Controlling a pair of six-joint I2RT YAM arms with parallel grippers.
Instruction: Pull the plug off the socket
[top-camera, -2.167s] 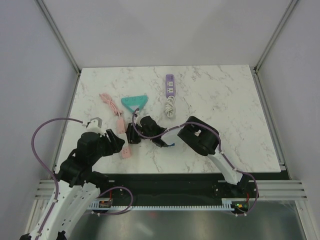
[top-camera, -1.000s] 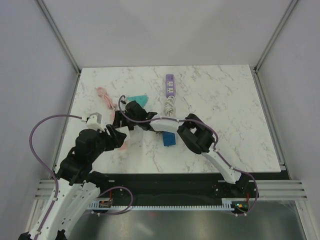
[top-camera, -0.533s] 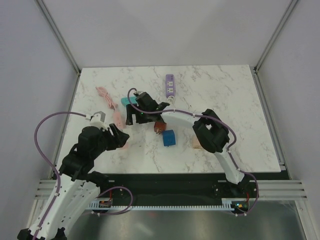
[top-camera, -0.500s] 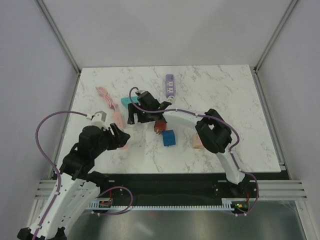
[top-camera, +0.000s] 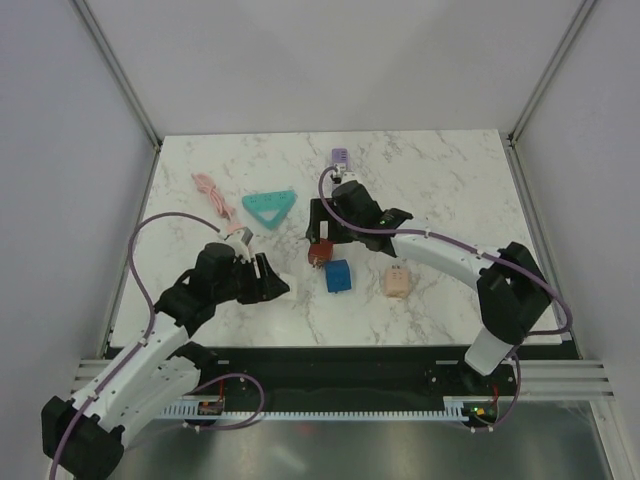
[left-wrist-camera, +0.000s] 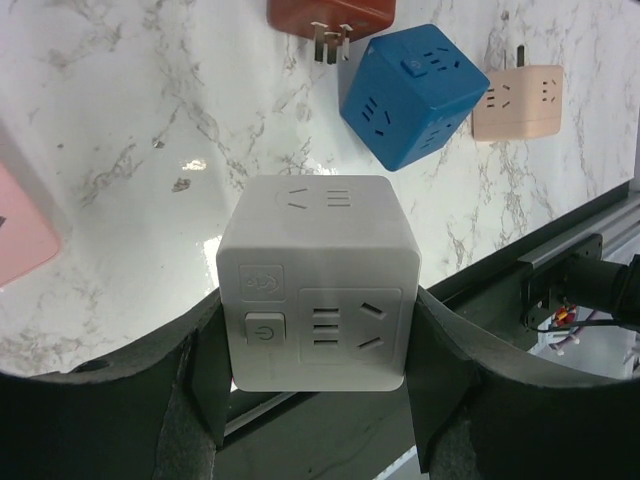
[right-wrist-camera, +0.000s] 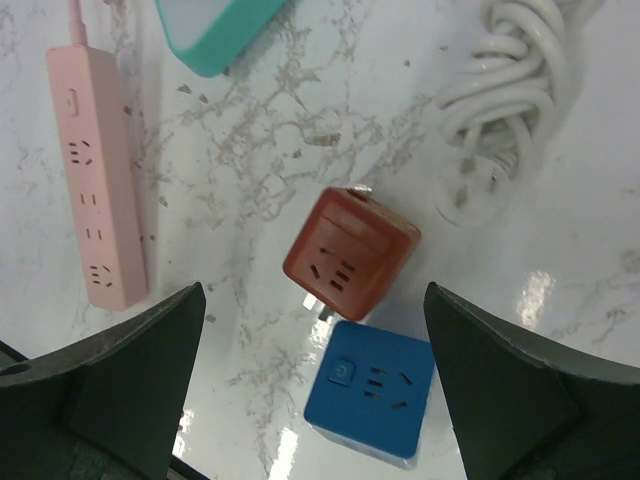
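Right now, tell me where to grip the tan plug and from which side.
Come down from above and pinch the tan plug across the two flat sides flanking its prongs. It lies flat, outlet face up, with the prongs sticking out of one end, so avoid that end. The blue cube stands apart, leaving finger room.

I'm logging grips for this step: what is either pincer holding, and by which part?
The left pincer clamps a white cube adapter by its two opposite side faces. The right pincer is open and holds nothing.
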